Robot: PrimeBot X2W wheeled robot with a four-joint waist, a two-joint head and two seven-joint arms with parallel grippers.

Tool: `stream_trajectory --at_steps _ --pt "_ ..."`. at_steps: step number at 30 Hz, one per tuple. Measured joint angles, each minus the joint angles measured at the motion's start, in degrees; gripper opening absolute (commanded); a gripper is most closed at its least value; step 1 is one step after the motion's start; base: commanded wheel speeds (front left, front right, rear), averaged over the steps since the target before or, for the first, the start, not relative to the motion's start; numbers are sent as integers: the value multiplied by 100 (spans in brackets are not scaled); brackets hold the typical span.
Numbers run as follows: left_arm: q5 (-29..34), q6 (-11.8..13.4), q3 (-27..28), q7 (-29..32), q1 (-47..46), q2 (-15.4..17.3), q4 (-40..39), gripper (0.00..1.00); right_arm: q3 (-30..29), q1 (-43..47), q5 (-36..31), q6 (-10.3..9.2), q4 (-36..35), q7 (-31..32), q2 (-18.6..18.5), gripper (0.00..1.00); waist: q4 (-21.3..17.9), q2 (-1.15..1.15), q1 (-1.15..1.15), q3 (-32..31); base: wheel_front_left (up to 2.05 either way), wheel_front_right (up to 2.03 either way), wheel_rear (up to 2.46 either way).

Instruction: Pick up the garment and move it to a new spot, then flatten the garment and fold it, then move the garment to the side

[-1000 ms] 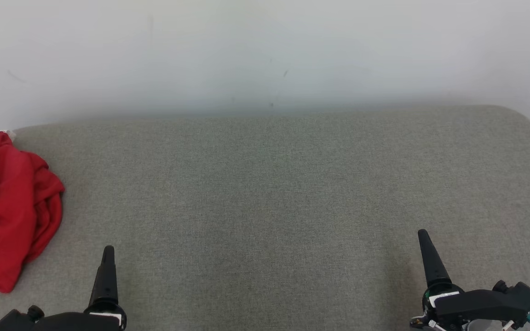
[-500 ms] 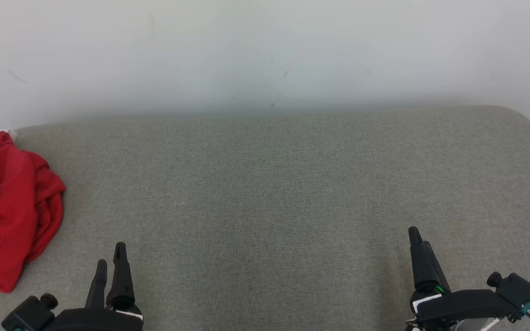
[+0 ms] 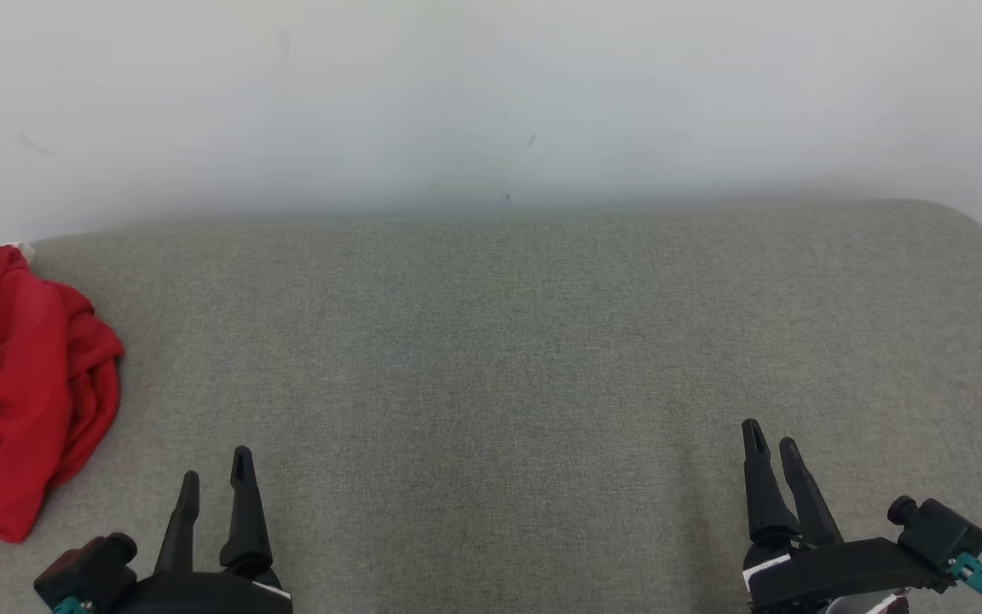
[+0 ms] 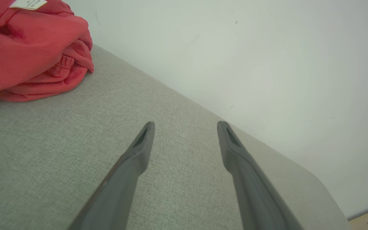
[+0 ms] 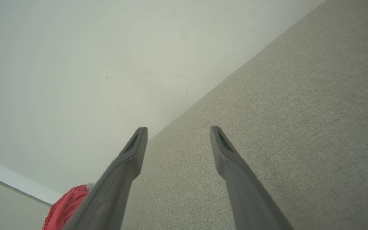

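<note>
Just rolled both wrists, showing left claw and right claw wide, empty. Haven't touched garment far left; still need to start pickup.

The left gripper and right gripper are each formed of two long, tapered black fingers on a black housing. Behind the fingers a round knob and teal connector are seen.
</note>
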Motion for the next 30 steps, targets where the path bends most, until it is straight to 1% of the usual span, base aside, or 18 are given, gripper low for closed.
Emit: stream_trajectory --at_steps 7,16,19,30 --pt "558 42 -123 -103 20 56 -7 100 37 27 -548 1 -30 -118 0 100 4 0 0 -4 0 0 0" --pt "1032 44 -213 -247 38 122 14 100 73 43 -1105 1 -49 -249 0 100 10 0 0 -5 0 0 0" --pt "1152 3 -216 -280 56 127 35 100 65 51 -1250 1 -57 -279 -1 100 13 0 0 -9 0 0 0" --pt "1758 1 -230 -432 90 140 64 100 46 64 -1849 2 -53 -431 -1 100 20 0 0 -19 0 0 0"
